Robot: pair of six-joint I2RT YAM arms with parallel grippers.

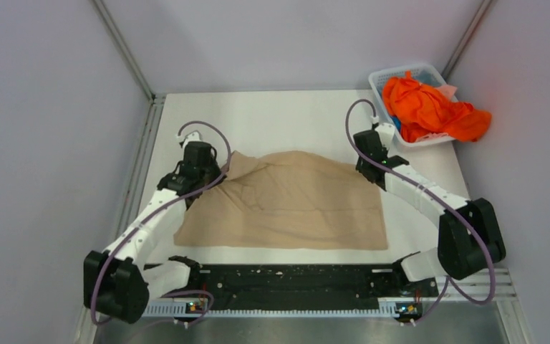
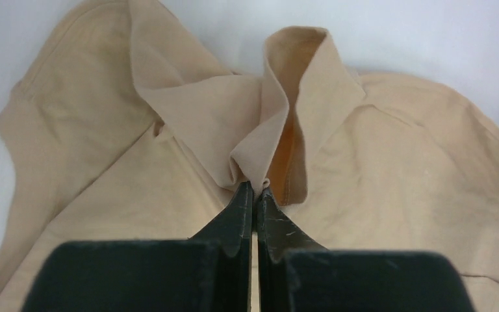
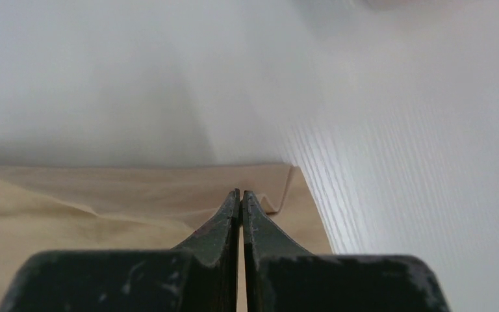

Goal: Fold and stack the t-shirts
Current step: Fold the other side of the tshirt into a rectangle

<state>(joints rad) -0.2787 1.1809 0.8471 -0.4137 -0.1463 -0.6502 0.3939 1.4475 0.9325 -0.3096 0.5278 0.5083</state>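
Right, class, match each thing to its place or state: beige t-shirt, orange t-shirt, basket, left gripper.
Things:
1 beige t-shirt
2 orange t-shirt
3 basket
4 left gripper

Places or states:
A at the far right corner of the table
B shut on a fold of cloth
C spread across the middle of the table
D heaped in the basket

Pairs: 1-C, 2-D, 3-A, 4-B

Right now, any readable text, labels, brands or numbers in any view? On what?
None readable in any view.
beige t-shirt: plain, no print or tag showing.
orange t-shirt and white basket: no label visible.
small boards on the base rail: too small to show any marking.
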